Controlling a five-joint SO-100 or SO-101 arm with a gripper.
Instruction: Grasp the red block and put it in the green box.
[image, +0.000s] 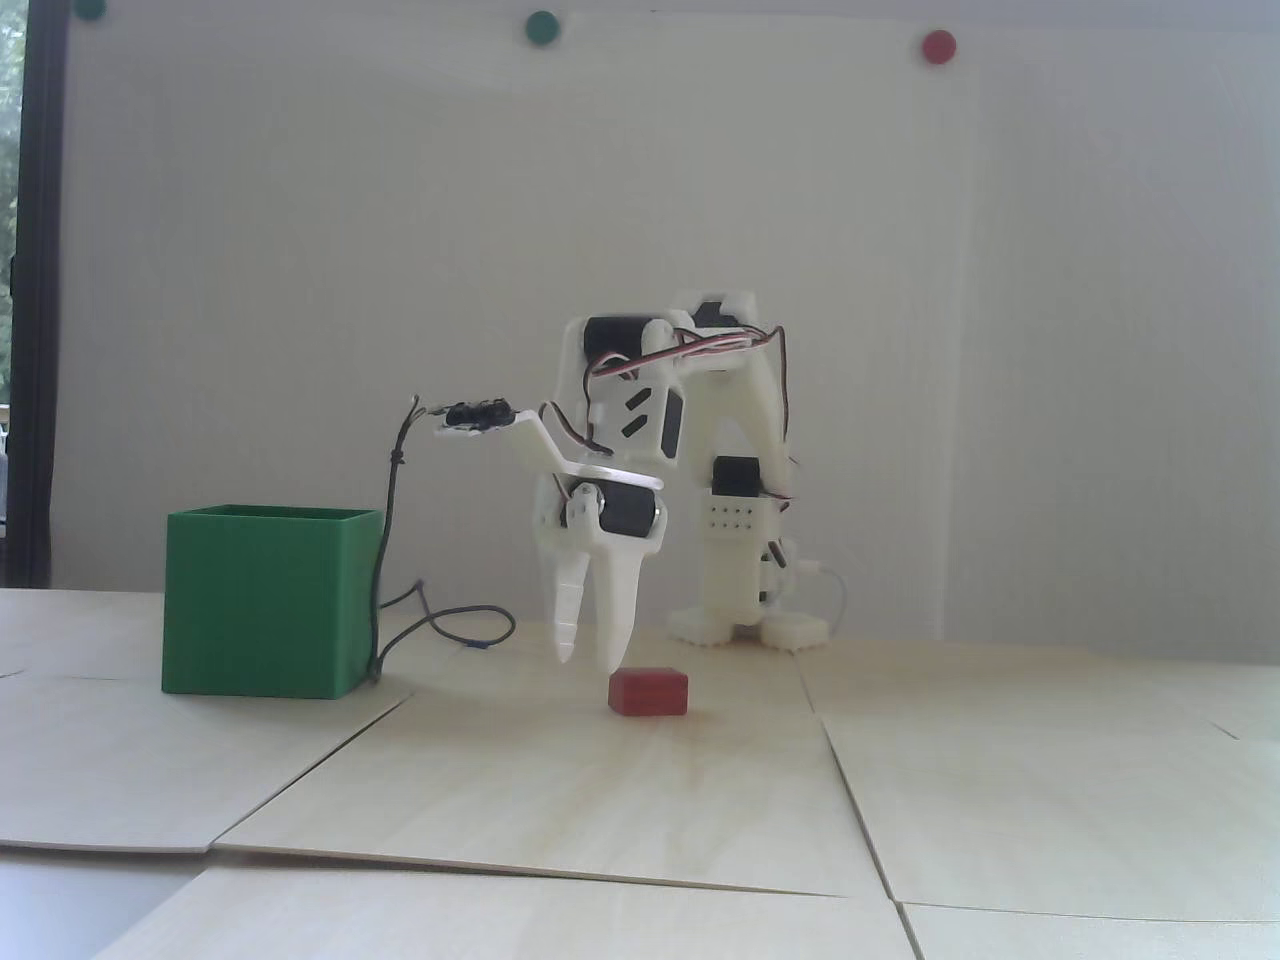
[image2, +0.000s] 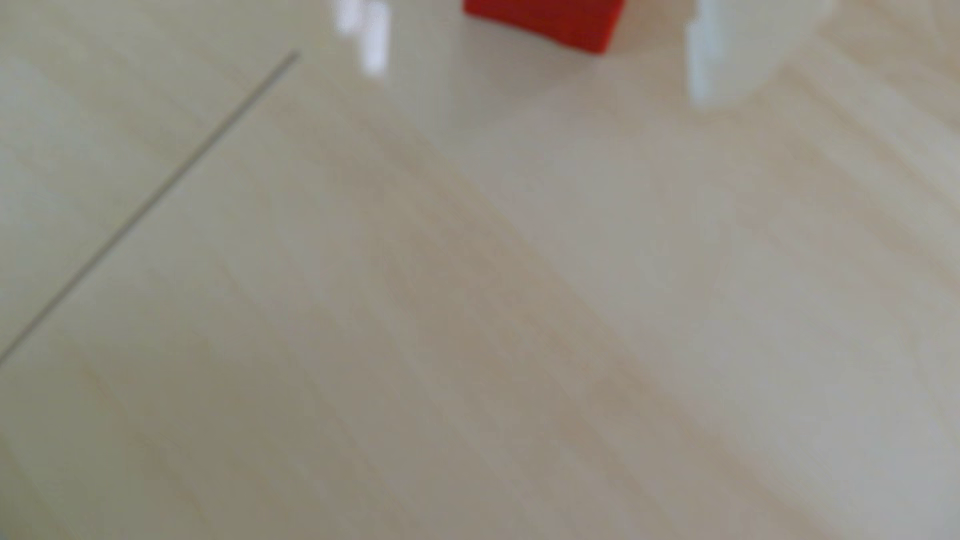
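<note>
Red block (image: 648, 692), fixed view first: lay flat on the pale wooden bench (image: 1000, 800), low and wider than tall. Sat well apart from the green box (image: 265, 600), at the left of this view. White tool (image: 588, 665) just left of the block: pointed downward, tips close above the bench, parted a little, gripped nothing.

Wrist view, heavily blurred: caught only the lower part of the block (image2: 545, 21) at the top edge. Showed it lying between two white fingers (image2: 371, 36), with neither clearly touching it. Agreed with an open, empty tool.

Judged by look: solid, stiff and light, with a matte surface unlikely to slip. Best pinched across two opposite upright faces, near the middle, low enough to seat the tips squarely.
</note>
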